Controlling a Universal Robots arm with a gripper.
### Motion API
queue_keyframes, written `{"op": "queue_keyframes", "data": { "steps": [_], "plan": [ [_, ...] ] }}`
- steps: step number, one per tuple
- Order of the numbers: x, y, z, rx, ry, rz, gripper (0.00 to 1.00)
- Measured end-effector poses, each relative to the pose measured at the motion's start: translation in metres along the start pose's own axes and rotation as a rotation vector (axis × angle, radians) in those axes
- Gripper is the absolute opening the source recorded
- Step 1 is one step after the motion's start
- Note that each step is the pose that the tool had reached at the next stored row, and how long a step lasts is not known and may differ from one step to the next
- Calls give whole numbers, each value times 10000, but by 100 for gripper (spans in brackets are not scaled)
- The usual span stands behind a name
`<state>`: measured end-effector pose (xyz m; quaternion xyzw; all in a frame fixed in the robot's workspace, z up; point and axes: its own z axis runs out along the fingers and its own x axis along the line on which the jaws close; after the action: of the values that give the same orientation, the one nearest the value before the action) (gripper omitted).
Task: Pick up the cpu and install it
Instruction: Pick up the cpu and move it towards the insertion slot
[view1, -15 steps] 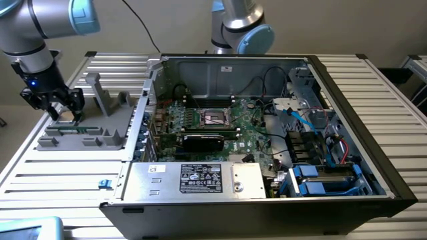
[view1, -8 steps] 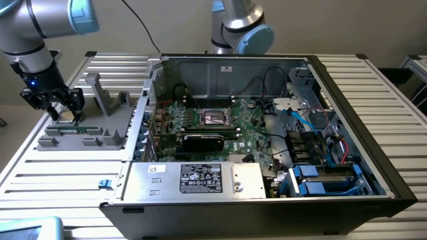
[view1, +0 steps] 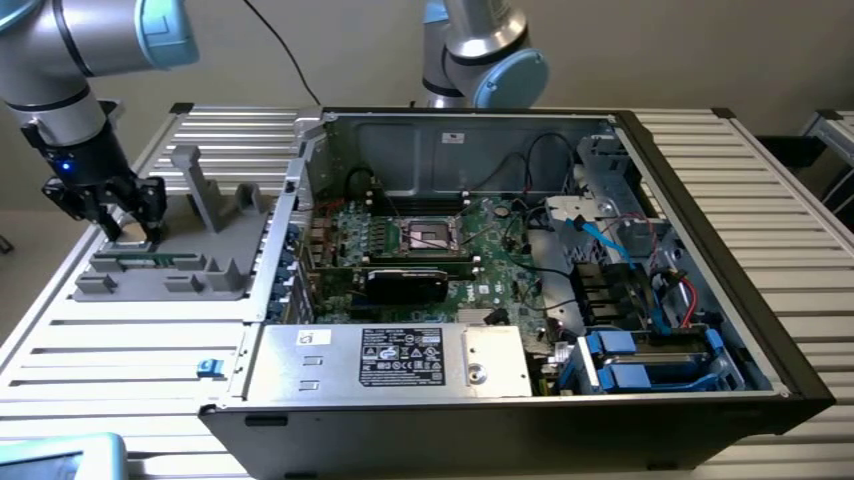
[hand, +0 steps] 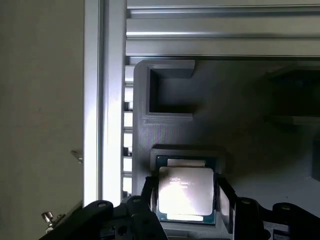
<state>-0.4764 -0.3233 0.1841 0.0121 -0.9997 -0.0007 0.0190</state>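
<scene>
Looking at the exterior view's middle, I see the open computer case (view1: 454, 150), and its socket (view1: 430, 235) looks unfilled, so installing remains. At the exterior view's left, over the grey holder (view1: 147, 285), my gripper (view1: 127, 232) hangs low, fingers (hand: 150, 197) apart and flanking the cpu (hand: 186, 192), which lies unlifted in its pocket.

The cpu (hand: 184, 192) lies in a pocket of the tray (view1: 160, 275), between the fingers (hand: 226, 205) of the gripper (view1: 123, 232), the tray on the table (view1: 120, 340) at the exterior view's left of the case (view1: 441, 150).
</scene>
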Motion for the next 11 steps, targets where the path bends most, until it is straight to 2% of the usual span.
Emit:
{"op": "queue_keyframes", "data": {
  "steps": [6,9,11],
  "plan": [
    [0,1,-9,-2,-1,0,56],
    [4,1,-90,0,1,1,56],
    [7,1,-177,-1,-1,0,56]
  ]
}}
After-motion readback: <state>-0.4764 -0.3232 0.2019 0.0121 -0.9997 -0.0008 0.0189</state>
